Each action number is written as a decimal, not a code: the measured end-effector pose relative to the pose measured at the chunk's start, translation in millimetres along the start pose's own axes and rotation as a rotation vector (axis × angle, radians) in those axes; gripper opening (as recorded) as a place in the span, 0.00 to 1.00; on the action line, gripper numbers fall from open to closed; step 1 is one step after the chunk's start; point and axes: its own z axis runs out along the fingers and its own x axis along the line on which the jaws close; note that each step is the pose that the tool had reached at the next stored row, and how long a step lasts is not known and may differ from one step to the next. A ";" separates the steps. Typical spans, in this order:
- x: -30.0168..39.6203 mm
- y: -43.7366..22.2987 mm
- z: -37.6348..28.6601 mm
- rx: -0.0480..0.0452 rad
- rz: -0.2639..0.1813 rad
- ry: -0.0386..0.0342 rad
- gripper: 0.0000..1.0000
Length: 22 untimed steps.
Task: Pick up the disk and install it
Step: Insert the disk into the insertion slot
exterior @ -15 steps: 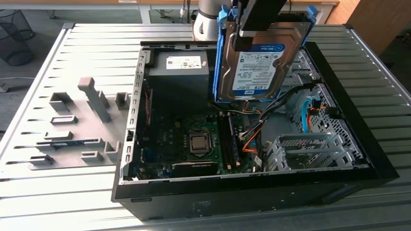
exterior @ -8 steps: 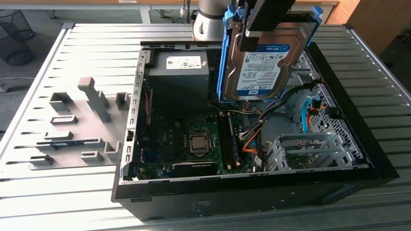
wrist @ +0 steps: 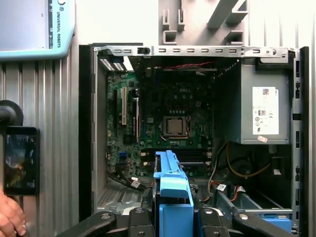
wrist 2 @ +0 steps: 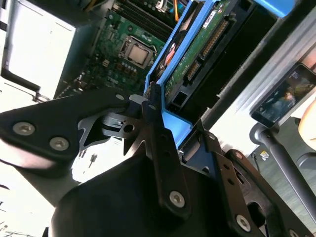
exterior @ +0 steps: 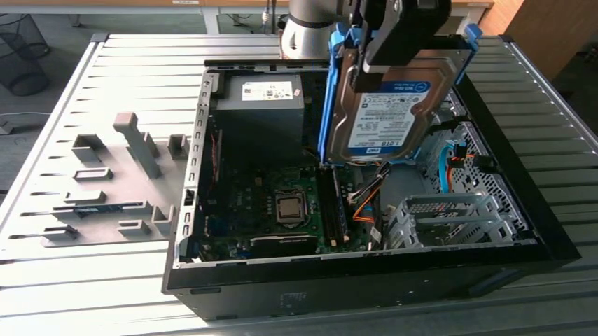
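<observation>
The disk is up in the air, hanging on edge over the open computer case with its white-and-blue label facing the exterior view. Its blue frame runs round it. The gripper is clamped on the disk's upper end, and in the second wrist view the fingers pinch the frame from both sides. So the picking up looks done. The installing is not: the disk touches nothing inside the case that I can see, and the metal drive cage in the corner below sits empty. Under the disk lie the motherboard and some loose cables, with the grey power supply at the back. The case rests on a slatted metal table, beside a grey fixture. In the first wrist view a phone stands on a mount, with a person's hand just below.
</observation>
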 end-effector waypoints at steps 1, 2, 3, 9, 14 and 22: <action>2.3 -0.1 0.0 0.0000 0.000 0.0000 0.36; 4.1 -0.6 0.0 -0.0001 0.000 0.0001 0.36; 5.7 -2.4 0.1 -0.0001 0.000 0.0000 0.36; 8.2 -20.9 0.8 -0.0012 0.000 0.0000 0.36; 11.0 -21.9 1.4 -0.0012 0.000 0.0001 0.36; 29.8 -27.6 3.6 -0.0012 0.000 0.0001 0.36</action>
